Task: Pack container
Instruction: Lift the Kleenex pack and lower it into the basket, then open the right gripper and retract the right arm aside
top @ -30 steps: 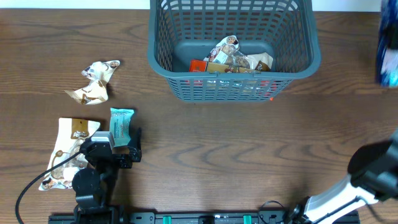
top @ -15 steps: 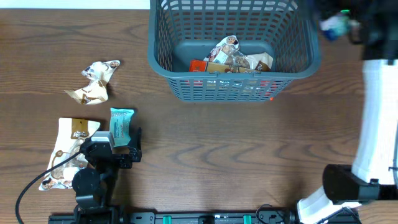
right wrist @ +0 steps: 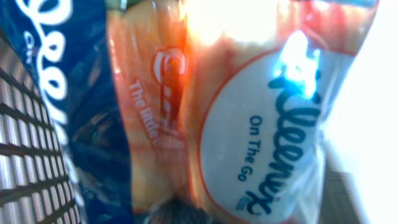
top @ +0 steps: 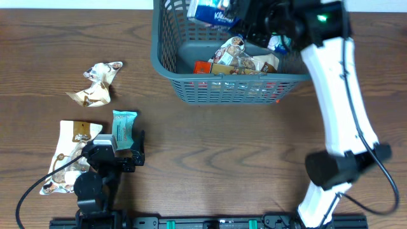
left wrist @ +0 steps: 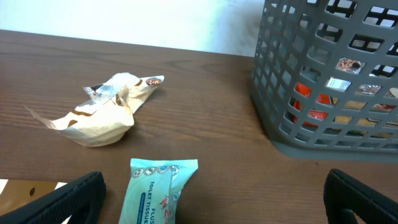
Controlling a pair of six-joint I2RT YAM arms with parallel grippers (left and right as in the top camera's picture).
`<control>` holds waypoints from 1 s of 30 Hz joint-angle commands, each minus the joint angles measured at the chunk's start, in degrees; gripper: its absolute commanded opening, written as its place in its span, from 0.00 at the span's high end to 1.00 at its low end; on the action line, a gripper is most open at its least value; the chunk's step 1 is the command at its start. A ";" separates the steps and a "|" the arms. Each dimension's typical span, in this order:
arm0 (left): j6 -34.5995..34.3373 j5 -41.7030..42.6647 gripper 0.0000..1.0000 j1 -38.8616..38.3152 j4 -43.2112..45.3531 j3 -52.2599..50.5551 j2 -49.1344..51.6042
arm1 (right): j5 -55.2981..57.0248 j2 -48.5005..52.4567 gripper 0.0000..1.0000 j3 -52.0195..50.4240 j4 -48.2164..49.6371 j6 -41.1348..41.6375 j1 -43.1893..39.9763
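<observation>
The container point(top: 238, 76) is a dark grey lattice basket at the top centre, with several snack packets inside. It also shows at the right of the left wrist view point(left wrist: 323, 81). My right gripper point(top: 245, 16) is shut on a blue and white Kleenex tissue pack point(top: 212, 11) and holds it over the basket's back left part. The pack fills the right wrist view point(right wrist: 249, 112). My left gripper point(top: 124, 152) is open and empty low at the left, just in front of a teal toilet tissue pack point(top: 123, 127), which lies flat on the table point(left wrist: 158, 193).
A crumpled cream packet point(top: 96, 83) lies at the far left on the table and shows in the left wrist view point(left wrist: 106, 109). A flat cream snack bag point(top: 70, 156) lies beside the left arm. Basket lattice point(right wrist: 31, 124) shows beneath the tissue pack.
My right arm has swung in from the right edge to above the basket, carrying the Kleenex pack leftward. The left arm and the table items have not moved.
</observation>
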 commanded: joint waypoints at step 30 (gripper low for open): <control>-0.72 0.74 0.01 0.28 0.02 -0.61 0.07 | 0.83 11.93 0.13 4.20 -1.27 6.97 0.37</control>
